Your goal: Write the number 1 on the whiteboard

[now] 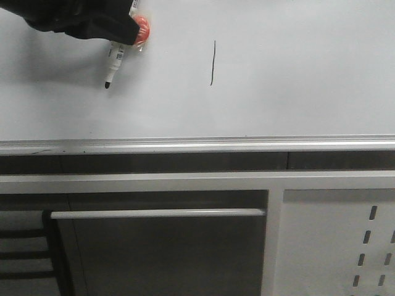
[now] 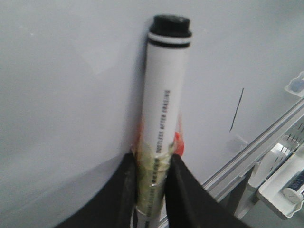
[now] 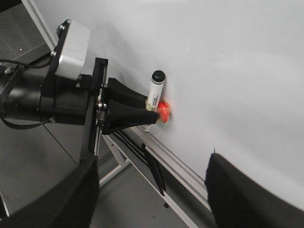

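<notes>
the left gripper [image 1: 126,34] clamps a marker pen [image 1: 113,63] beside the number 1 [image 1: 212,62] on the whiteboard [image 1: 296,74]; its tip, seemingly near the surface, could smudge. right gripper [image 3: 152,190] gapes empty.

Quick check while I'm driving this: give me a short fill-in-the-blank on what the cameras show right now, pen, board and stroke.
1. The left pincer is shut on a ____ with a white barrel.
2. In the front view, the number 1 is drawn in ____ ink.
3. In the front view, the stroke lies to the ____ of the marker.
4. The whiteboard has a ____ metal rail along its edge.

Missing words: marker; black; right; silver
</notes>
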Tool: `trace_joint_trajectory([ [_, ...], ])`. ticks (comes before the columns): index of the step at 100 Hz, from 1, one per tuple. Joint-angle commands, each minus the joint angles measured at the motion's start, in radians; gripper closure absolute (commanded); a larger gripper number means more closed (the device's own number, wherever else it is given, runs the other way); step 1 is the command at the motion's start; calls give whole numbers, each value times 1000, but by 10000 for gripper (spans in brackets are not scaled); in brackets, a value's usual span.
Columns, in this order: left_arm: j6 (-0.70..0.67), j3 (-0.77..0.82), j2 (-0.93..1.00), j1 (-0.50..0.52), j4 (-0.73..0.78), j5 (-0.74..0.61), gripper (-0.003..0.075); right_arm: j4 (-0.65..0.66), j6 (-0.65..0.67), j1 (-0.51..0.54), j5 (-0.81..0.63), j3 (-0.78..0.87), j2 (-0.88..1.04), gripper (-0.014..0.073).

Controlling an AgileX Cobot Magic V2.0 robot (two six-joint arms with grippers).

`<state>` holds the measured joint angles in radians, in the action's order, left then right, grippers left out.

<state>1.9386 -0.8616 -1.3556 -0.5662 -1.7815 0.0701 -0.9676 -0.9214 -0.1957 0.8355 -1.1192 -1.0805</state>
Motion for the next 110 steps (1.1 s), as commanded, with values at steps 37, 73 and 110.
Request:
trace_joint_trajectory([
  [37, -9, -13, 69, -15, -72, -313, 659, -11, 0, 10, -43, -32, 22, 157],
  [73, -11, 3, 92, -29, 2, -348, 659, -11, 0, 10, -47, -32, 22, 157],
  [110, -11, 3, 89, -27, 21, -348, 656, -11, 0, 10, -43, -32, 22, 157],
])
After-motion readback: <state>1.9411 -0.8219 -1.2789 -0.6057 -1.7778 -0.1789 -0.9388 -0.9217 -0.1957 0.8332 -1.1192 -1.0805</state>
